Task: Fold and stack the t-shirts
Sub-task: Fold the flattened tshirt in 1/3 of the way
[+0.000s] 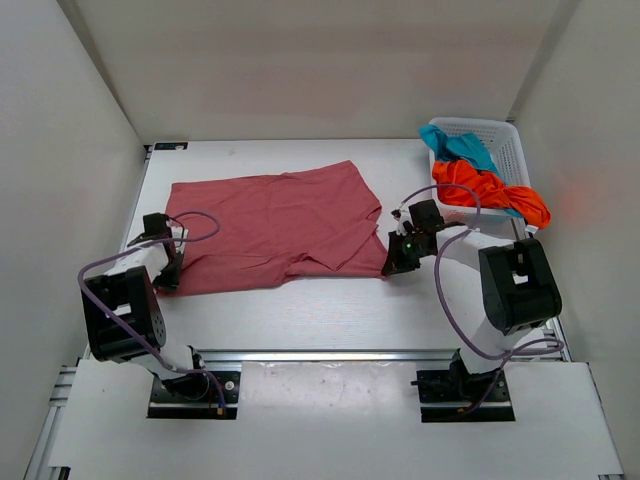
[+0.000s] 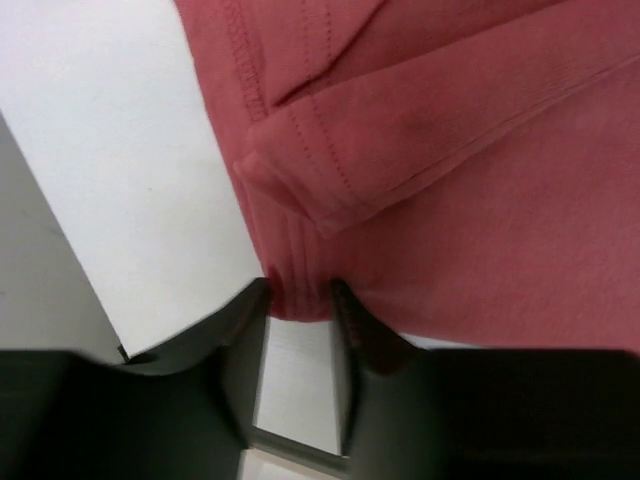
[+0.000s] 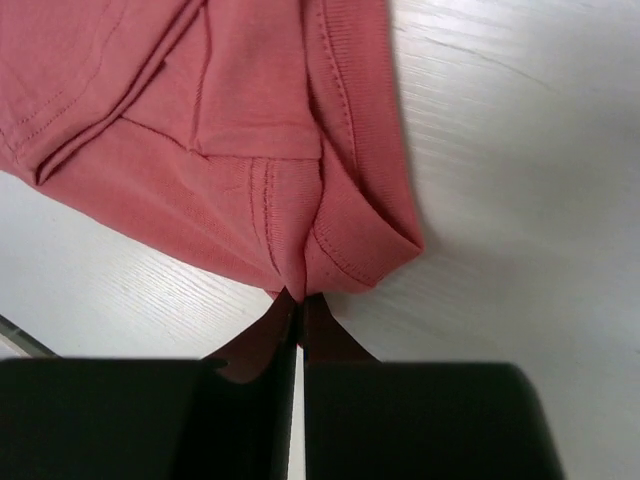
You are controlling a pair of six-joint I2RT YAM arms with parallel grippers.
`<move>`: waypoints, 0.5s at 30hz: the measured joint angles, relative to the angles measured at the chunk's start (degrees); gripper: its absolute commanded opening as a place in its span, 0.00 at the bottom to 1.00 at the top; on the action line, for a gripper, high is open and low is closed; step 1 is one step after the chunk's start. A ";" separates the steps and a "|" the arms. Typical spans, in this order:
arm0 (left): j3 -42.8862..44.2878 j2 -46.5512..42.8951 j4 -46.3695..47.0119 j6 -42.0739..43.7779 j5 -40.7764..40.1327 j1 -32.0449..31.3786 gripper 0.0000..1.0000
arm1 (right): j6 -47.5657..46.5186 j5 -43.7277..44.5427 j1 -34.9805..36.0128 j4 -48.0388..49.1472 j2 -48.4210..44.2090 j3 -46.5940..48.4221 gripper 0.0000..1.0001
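Lying mid-table: pink t-shirt, spread mostly flat between the two arms, near corners rumpled and doubled over.
Waiting in line: orange t-shirt and teal t-shirt, heaped in the white basket at the far right corner.
Right gripper: clamped fully together on the very edge of the pink t-shirt's near right corner, only a sliver of hem in the bite.
Left gripper: partway in, straddling the near left hem with cloth between the tips. Firm pinch or not, can't tell.
Risk one: losing the right corner on the lift, thanks to that thin bite.
Risk two: lopsided lift and a skewed fold, down to an uneven grip left versus right.
Risk three: pressing those doubled-over corners into the fold as creases. Maybe also a snag from the purple cable looped over the cloth by the left arm.
Surface: plain white table, smooth, faint grain up close, probably easy sliding for cloth.
Room: white panels boxing in three sides, metal rail along the near edge.
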 measured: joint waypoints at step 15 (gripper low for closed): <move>0.50 -1.57 -2.58 2.40 4.33 -1.42 0.00 | 0.28 -1.18 -2.75 -12.98 -13.33 -5.44 0.00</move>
